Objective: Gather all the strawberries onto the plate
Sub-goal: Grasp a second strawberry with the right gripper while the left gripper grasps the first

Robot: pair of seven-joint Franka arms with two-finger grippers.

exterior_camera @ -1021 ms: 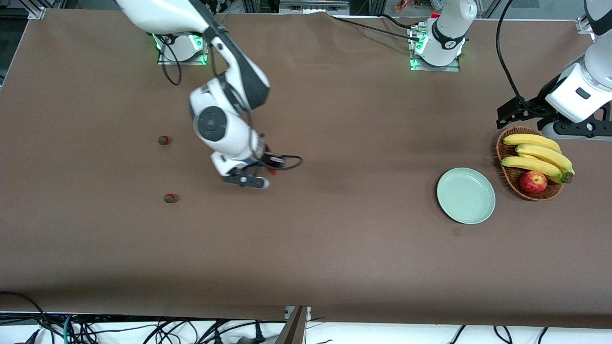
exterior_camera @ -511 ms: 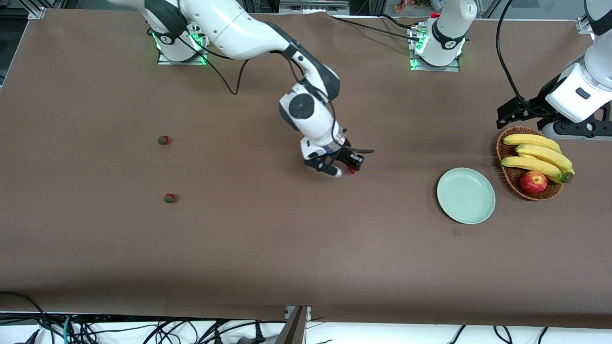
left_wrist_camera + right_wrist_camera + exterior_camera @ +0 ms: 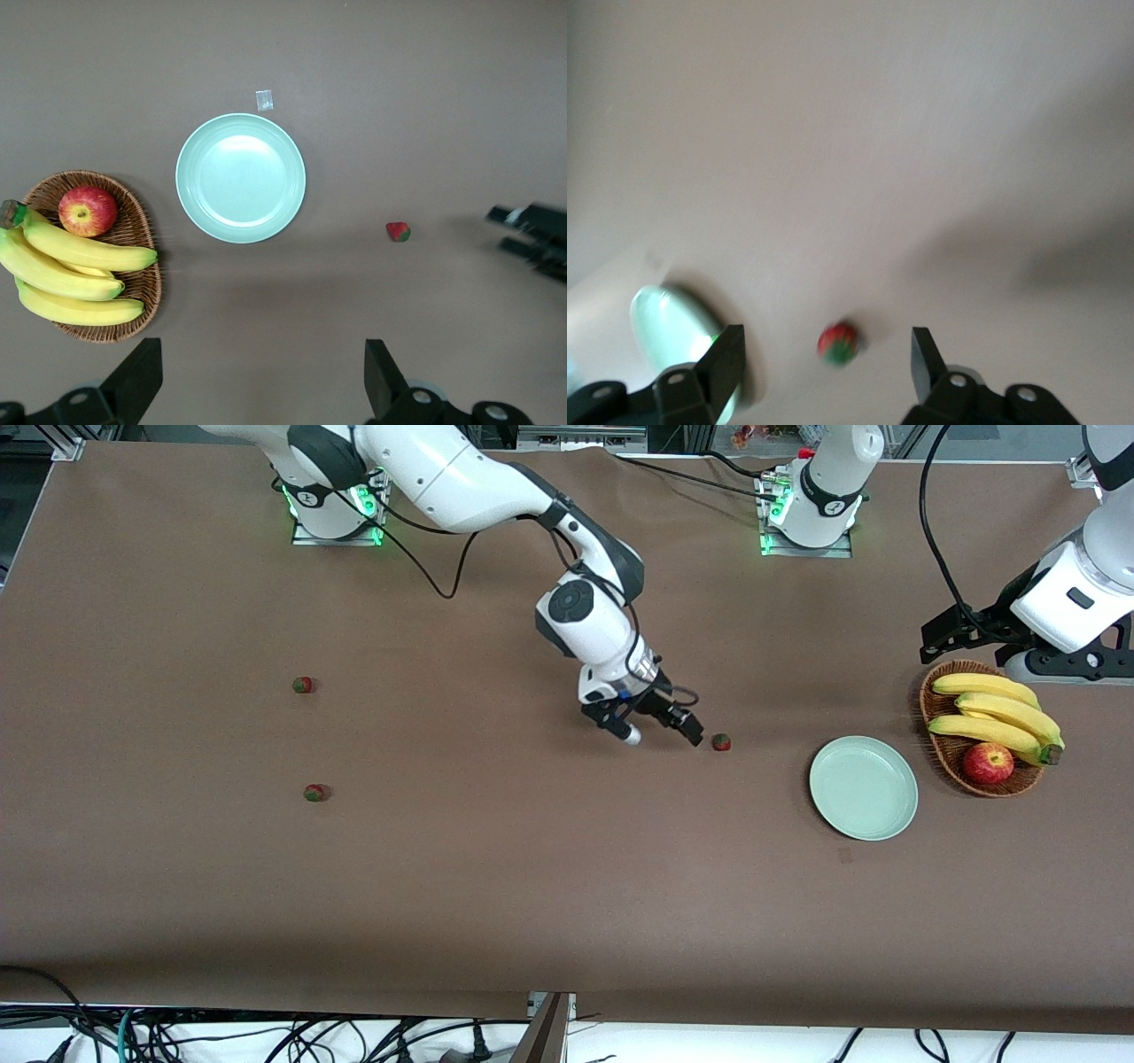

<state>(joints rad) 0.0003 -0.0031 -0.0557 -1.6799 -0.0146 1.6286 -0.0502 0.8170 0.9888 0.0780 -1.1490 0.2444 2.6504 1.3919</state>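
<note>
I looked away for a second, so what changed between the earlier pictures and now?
The right gripper swung toward the plate, opened and let go of a strawberry, now short of the plate. The other two strawberries and left gripper stayed put.

The plate (image 3: 673, 332) (motion-blurred) is partly hidden by the right jaws.

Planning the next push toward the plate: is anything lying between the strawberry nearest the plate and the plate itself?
Nothing visible. The strawberry lies on bare table between the right pincer, which is open, and the plate. The basket sits past the plate, toward the left arm's end.
</note>
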